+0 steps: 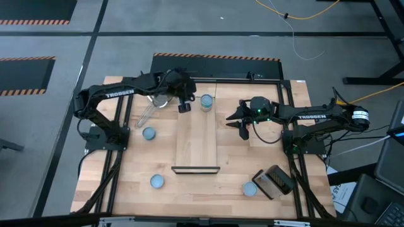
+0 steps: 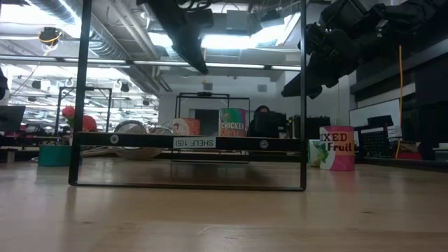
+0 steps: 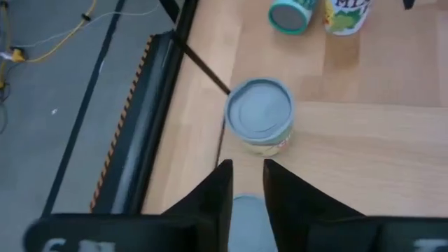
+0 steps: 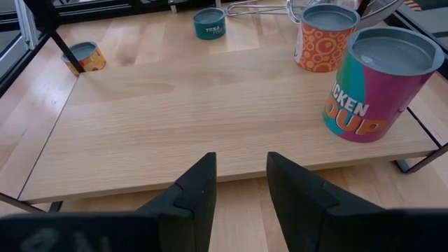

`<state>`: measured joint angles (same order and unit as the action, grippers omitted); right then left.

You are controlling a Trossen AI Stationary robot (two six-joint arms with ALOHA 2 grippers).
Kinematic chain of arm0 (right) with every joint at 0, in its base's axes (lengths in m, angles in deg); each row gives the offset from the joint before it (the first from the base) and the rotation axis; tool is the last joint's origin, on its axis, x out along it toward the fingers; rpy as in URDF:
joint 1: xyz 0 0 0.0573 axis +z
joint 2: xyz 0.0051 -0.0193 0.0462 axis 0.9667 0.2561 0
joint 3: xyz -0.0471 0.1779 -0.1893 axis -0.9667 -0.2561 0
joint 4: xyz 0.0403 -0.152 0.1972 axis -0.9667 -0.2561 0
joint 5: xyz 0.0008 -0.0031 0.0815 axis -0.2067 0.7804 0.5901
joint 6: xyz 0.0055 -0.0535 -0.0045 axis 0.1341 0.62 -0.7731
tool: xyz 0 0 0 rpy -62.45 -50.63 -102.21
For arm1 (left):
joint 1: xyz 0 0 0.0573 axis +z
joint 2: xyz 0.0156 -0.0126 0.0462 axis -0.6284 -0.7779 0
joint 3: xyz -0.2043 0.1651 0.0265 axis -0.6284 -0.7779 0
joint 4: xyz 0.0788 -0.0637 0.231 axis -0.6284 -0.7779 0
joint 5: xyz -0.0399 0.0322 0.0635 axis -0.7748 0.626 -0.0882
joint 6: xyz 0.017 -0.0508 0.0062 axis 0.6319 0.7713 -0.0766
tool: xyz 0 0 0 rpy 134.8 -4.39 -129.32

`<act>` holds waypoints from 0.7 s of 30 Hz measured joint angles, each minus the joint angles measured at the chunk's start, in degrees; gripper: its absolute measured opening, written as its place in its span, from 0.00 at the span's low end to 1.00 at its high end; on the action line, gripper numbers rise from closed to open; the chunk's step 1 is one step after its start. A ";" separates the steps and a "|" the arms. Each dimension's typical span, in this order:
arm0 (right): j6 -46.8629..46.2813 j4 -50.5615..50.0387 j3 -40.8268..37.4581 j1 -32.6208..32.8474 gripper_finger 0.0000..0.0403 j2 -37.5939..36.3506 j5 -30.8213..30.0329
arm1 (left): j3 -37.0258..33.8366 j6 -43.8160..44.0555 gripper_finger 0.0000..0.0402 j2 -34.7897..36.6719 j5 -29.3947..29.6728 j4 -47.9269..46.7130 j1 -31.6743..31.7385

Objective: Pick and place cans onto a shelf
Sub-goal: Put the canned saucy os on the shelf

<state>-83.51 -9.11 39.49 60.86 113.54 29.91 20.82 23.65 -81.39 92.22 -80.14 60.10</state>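
Note:
The shelf point(image 1: 197, 142) is a long pale board with a black bar point(image 1: 196, 169) at its near end. Two cans stand upright on its far end: a pink and green one point(image 4: 378, 84) at the right corner point(image 1: 206, 101) and an orange-patterned one point(image 4: 324, 38) beside it. My left gripper point(image 3: 246, 168) hangs open above the orange can, whose pale top point(image 3: 248, 220) shows between the fingers; in the low view the gripper point(image 2: 189, 42) is well clear of both cans. My right gripper point(image 4: 241, 189) waits open and empty off the shelf's right edge point(image 1: 240, 123).
Loose cans stand on the table at the left point(image 1: 149, 133), near left point(image 1: 156, 181) and near right point(image 1: 250, 188); two more point(image 3: 287, 15) point(image 3: 343, 17) stand past the shelf's far right corner. A wire strainer point(image 1: 154, 104) lies far left, a dark box point(image 1: 273, 181) near right.

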 joint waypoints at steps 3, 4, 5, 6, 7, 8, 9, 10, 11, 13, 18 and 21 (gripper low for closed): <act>-0.01 0.00 0.00 -0.02 0.33 0.00 0.00 | 0.47 0.32 0.25 0.00 1.31 -1.73 0.04; 0.01 0.00 0.00 -0.02 0.33 0.00 0.00 | 0.44 0.32 0.27 0.00 1.38 -2.77 0.04; -0.01 0.00 0.00 -0.02 0.33 0.00 0.00 | 0.43 0.31 0.28 0.00 1.40 -4.14 0.04; -0.01 0.00 0.00 0.00 0.33 0.00 0.00 | 0.43 0.10 0.30 0.00 1.41 -5.48 0.04; -0.01 0.00 0.00 0.00 0.33 0.00 0.00 | 0.43 -1.15 0.30 0.00 1.39 -7.05 0.04; -0.01 0.00 0.00 -0.02 0.33 0.00 0.00 | 0.43 -3.23 0.30 0.00 1.39 -9.16 0.04; 0.00 0.00 0.00 -0.01 0.33 0.00 0.00 | 0.43 -5.75 0.30 0.00 1.41 -11.44 0.04; 0.00 0.00 0.00 -0.02 0.33 0.00 0.00 | 0.43 -8.33 0.30 0.00 1.38 -13.49 0.02; 0.00 0.00 0.00 -0.01 0.33 0.00 0.00 | 0.39 -10.80 0.30 0.00 1.39 -15.17 0.02; 0.01 0.00 0.00 -0.01 0.33 -0.02 0.00 | -0.33 -14.58 0.30 0.00 1.38 -16.60 0.02; -0.01 0.00 0.00 -0.02 0.33 -0.02 0.00 | -3.76 -21.55 0.30 -0.02 1.40 -16.54 0.02; -0.01 0.00 0.00 -0.02 0.33 -0.02 0.00 | -6.09 -24.55 0.29 -0.02 1.40 -14.83 0.02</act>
<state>-83.52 -9.11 39.49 60.84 113.52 29.91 14.72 -0.90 -81.41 93.62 -94.97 60.13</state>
